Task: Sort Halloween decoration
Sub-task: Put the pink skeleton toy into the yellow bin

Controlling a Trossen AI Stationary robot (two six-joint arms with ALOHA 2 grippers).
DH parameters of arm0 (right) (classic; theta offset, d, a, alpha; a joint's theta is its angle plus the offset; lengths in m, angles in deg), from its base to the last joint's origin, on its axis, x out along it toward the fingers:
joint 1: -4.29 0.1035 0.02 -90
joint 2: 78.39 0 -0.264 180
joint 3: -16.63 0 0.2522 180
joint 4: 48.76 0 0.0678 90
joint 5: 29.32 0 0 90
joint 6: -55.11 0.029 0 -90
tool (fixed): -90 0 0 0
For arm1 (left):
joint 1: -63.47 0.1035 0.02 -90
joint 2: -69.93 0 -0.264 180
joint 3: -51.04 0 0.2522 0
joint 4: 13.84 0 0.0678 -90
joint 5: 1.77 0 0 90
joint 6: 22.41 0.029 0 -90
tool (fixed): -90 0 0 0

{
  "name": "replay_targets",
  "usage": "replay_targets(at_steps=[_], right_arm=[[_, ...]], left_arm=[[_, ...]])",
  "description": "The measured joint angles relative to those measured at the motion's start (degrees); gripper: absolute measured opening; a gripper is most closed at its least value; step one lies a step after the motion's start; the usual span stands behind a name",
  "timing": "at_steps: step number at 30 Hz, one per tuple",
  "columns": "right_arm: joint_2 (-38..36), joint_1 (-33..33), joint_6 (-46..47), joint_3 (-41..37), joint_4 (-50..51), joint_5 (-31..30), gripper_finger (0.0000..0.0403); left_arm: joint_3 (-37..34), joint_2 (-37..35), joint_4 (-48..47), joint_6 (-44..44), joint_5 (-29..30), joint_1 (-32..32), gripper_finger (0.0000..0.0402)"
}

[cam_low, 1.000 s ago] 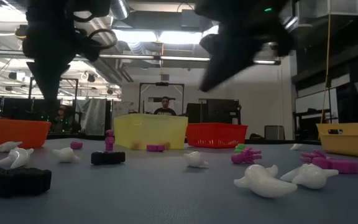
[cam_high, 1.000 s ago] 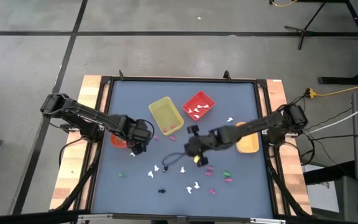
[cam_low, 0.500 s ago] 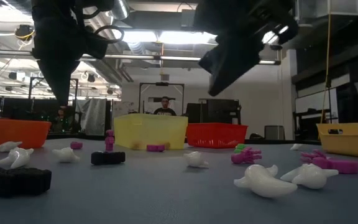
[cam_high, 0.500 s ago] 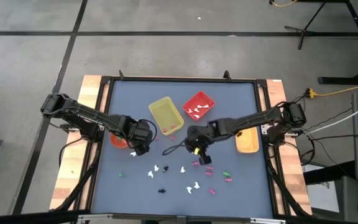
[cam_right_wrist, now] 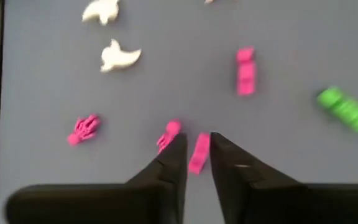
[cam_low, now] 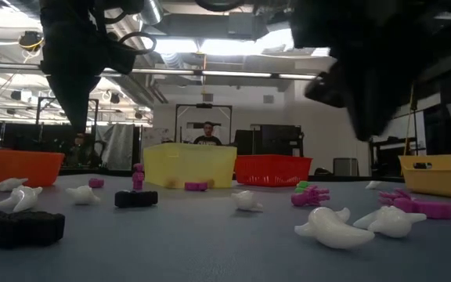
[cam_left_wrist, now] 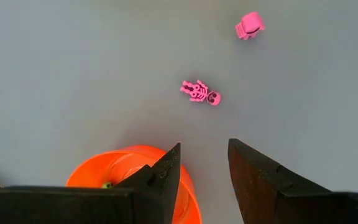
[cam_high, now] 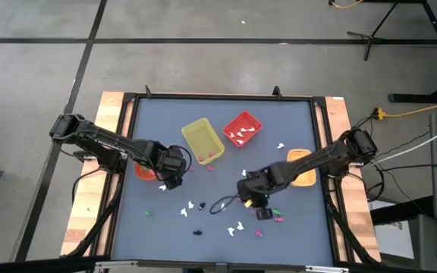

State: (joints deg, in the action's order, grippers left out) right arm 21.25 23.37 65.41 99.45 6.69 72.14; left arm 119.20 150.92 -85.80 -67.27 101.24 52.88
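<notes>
The right gripper (cam_high: 258,203) has been carried away from the table's middle, near the red bin (cam_high: 242,128), toward the near edge, and is now held among the scattered pink trinkets (cam_right_wrist: 246,70). A pink piece (cam_right_wrist: 199,152) is framed between its narrowly parted fingers (cam_right_wrist: 173,163). In the low view, its dark bulk (cam_low: 374,55) has been shifted rightward and appears larger.

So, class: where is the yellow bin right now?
In the high view, the yellow bin sits on the table's far middle, just left of the red bin.
</notes>
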Motion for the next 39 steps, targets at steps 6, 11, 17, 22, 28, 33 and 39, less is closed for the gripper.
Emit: replay_targets(at_steps=[6, 11, 17, 22, 28, 33, 39], right_arm=[[0.0, 2.9, 5.0, -3.1, -2.7, -3.0, 0.0136], [0.0, 3.4, 5.1, -5.9, -4.8, -5.6, 0.0151], [0.0, 3.4, 5.1, -8.8, -5.0, -8.3, 0.0150], [0.0, 3.4, 5.1, -10.5, -7.9, -7.8, 0.0151], [0.0, 3.4, 5.1, -10.7, -8.4, -6.1, 0.0151], [0.0, 3.4, 5.1, -10.7, -8.5, -4.9, 0.0152], [0.0, 3.4, 6.1, -10.7, -9.3, -5.5, 0.0152]], left_arm=[[0.0, 0.0, 0.0, 0.4, 0.0, 0.0, 0.0118], [0.0, 0.0, 0.0, 0.4, 0.0, 0.0, 0.0118], [0.0, 0.0, 0.0, 0.4, 0.0, 0.0, 0.0118], [0.0, 0.0, 0.0, 0.4, 0.0, 0.0, 0.0118], [0.0, 0.0, 0.0, 0.4, 0.0, 0.0, 0.0118], [0.0, 0.0, 0.0, 0.4, 0.0, 0.0, 0.0118], [0.0, 0.0, 0.0, 0.4, 0.0, 0.0, 0.0118]])
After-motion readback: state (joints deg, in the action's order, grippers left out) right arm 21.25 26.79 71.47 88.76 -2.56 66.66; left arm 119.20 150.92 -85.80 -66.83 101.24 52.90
